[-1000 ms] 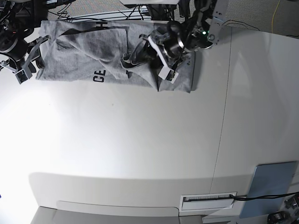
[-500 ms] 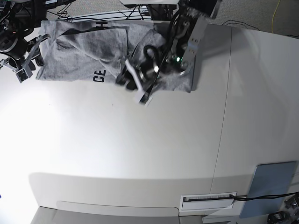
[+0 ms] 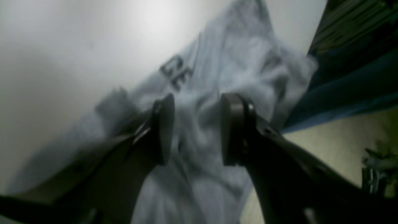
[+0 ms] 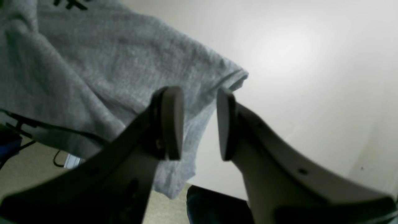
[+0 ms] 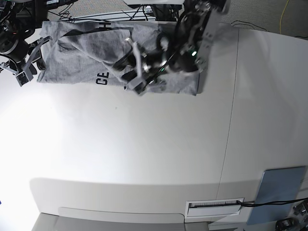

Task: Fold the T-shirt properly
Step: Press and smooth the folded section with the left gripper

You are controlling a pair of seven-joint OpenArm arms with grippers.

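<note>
Heather-grey cotton T-shirt with black lettering lies rumpled beneath the left gripper, jaws spread and empty, and beside the equally released right gripper; soft, light and limp, best pinched at hem corners.

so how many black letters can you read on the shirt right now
3 clearly. "CE" sits near the front edge of the T-shirt, left of the left gripper. An "H" shows at the back edge. More print looks folded under, so some letters are probably hidden.
</note>
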